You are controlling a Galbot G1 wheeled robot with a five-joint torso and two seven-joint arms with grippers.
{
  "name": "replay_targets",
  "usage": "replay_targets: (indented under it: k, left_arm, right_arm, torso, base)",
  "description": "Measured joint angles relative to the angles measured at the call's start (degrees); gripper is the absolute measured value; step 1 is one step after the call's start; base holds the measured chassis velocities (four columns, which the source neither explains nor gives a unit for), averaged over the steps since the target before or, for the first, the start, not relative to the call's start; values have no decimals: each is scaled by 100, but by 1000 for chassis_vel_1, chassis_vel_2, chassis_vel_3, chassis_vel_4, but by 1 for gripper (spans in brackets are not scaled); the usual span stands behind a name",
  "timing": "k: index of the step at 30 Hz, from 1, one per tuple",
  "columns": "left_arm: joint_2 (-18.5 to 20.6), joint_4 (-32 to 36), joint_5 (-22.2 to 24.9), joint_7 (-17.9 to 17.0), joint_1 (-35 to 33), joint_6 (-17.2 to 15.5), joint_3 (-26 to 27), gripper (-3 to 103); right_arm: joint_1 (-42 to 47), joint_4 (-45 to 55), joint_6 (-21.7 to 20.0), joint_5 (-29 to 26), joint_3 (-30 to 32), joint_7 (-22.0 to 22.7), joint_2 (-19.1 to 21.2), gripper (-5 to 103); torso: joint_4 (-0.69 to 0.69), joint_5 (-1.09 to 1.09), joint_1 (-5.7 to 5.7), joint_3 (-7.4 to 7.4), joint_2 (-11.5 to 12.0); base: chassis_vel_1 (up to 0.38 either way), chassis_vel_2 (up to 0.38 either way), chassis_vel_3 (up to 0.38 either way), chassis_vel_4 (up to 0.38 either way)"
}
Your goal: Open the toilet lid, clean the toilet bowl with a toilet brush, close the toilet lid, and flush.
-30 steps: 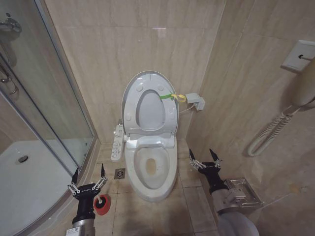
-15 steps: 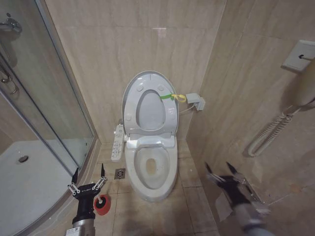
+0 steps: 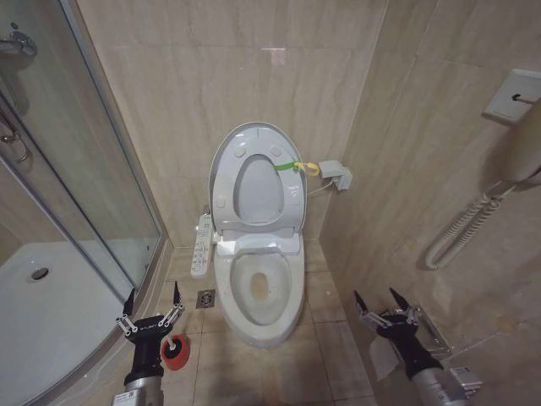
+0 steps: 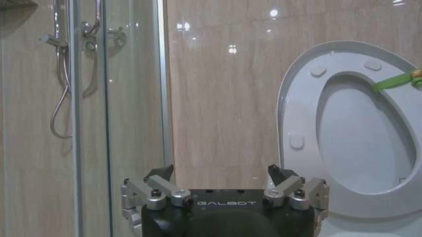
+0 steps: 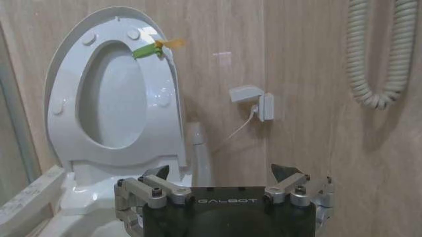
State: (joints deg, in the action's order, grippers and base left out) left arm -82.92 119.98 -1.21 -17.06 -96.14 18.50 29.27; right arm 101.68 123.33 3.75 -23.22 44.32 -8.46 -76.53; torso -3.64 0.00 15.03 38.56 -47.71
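The toilet lid (image 3: 254,182) is raised against the far wall above the toilet bowl (image 3: 258,292), the toilet brush (image 3: 175,351) is stood on the floor at near left beside the wide, empty left claw (image 3: 152,304), and the right claw (image 3: 382,304), equally wide and empty, is held at near right.
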Motion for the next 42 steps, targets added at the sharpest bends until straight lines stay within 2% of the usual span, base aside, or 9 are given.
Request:
replay_targets:
  k: [8, 24, 42]
  left_arm:
    - [0, 0, 0, 0, 0, 0, 0, 97]
    - [0, 0, 0, 0, 0, 0, 0, 97]
    - [0, 0, 0, 0, 0, 0, 0, 97]
  right_arm:
    - [-174, -127, 70, 1, 57, -20, 15, 100]
    - [-1036, -530, 177, -207, -241, -390, -300, 100]
    - [-1524, -847, 240, -216, -354, -488, -196, 100]
  torso:
    - [0, -1, 0, 0, 0]
    - [0, -1, 0, 1, 0]
    - [0, 0, 1, 1, 0]
  base:
    - [0, 0, 0, 0]
    - [0, 0, 0, 0]
    - [0, 0, 0, 0]
